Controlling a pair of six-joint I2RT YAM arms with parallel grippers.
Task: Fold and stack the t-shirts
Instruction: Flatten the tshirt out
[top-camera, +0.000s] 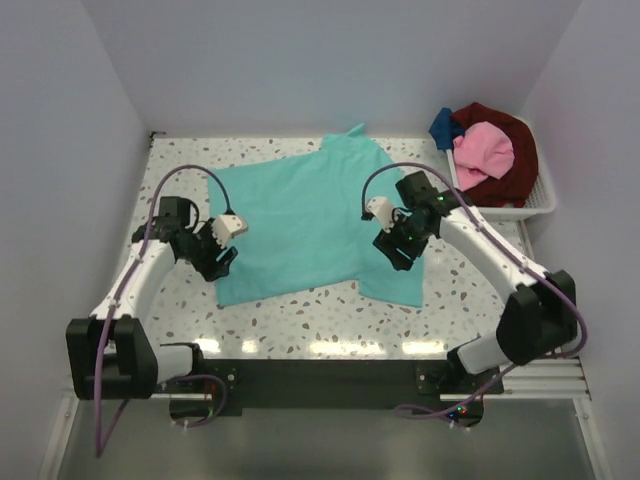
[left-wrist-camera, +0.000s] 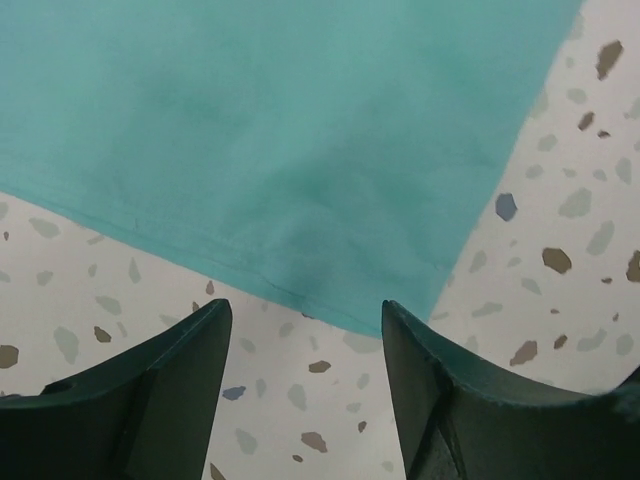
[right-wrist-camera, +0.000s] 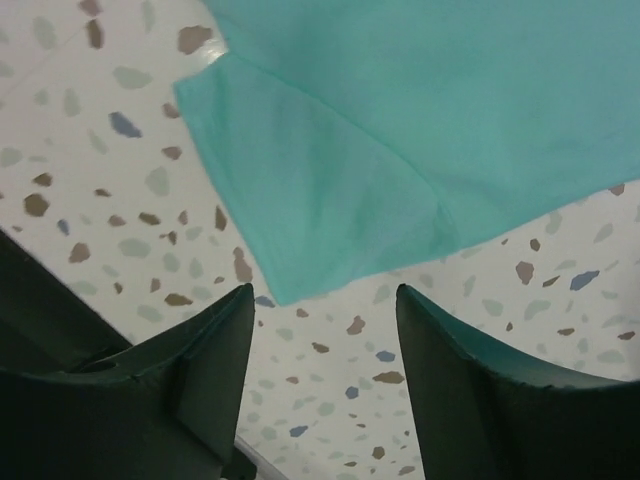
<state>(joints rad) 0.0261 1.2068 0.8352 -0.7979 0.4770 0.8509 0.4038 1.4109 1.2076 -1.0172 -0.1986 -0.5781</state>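
A large teal-green t-shirt (top-camera: 310, 215) lies spread flat on the speckled table. My left gripper (top-camera: 217, 262) is open and empty over the shirt's near-left corner. In the left wrist view the hem and corner (left-wrist-camera: 300, 150) lie just beyond my open gripper (left-wrist-camera: 305, 312). My right gripper (top-camera: 396, 254) is open and empty over the shirt's right side. In the right wrist view a sleeve (right-wrist-camera: 320, 190) ends just beyond my open gripper (right-wrist-camera: 325, 295). Pink (top-camera: 485, 150), dark red (top-camera: 517, 165) and blue (top-camera: 444, 127) shirts are heaped in the basket.
A white slatted plastic basket (top-camera: 500, 212) stands at the back right corner against the wall. White walls close the table on the left, back and right. Bare speckled tabletop (top-camera: 320, 325) shows between the shirt and the arm bases.
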